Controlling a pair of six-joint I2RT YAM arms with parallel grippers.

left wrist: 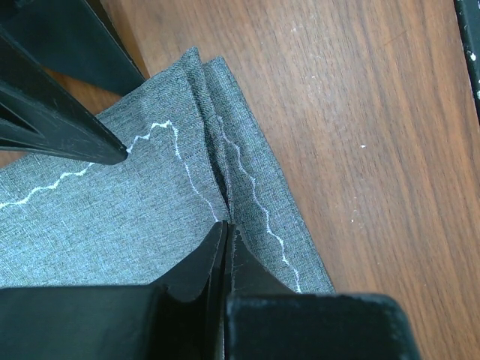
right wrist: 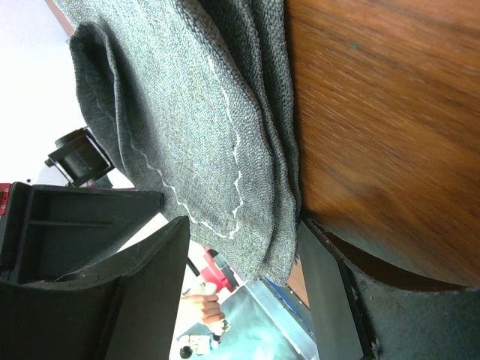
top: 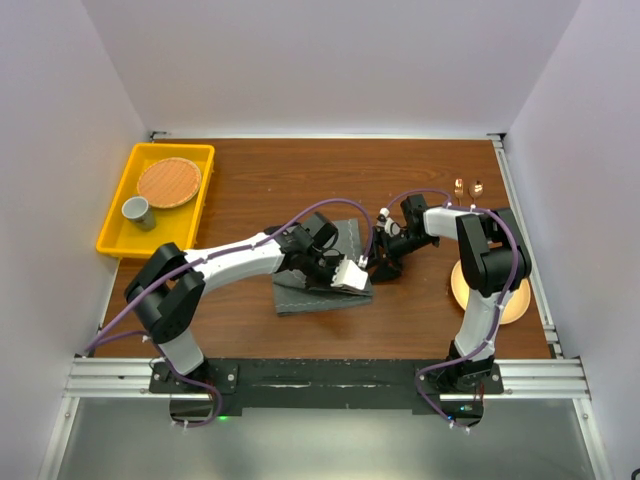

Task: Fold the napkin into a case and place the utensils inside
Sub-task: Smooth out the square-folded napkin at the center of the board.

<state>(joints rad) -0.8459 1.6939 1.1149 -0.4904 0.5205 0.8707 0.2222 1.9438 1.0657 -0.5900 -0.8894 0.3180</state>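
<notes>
Pinching a raised fold of the napkin (left wrist: 142,217), the left end effector (left wrist: 225,231) has its fingers pressed flat together, with cloth caught between the tips.

Napkin: dark grey with a light wavy stitch line. It is folded into several layers and lies at the middle of the worktop (top: 300,180). The layered edges stack along one side, clear from the left wrist view.

Right end effector (right wrist: 244,225): reaches in from the right to the napkin's right edge, just beside the left one. Its fingers are spread, and the layered edge of the cloth sits in the gap between them. One fingertip lies on top of the cloth; the other sits low on the worktop side. The jaws are not closed on the fabric.

Utensils (top: 467,186): copper-coloured, at the far right of the worktop, well apart from the napkin. Only small shiny bits show, so the count is unclear.

Round yellow-orange plate (top: 517,300): near right, partly under the right arm.

Yellow tray (top: 113,238): far left, holding a round woven mat (top: 170,180) and a grey cup (top: 137,211).
</notes>
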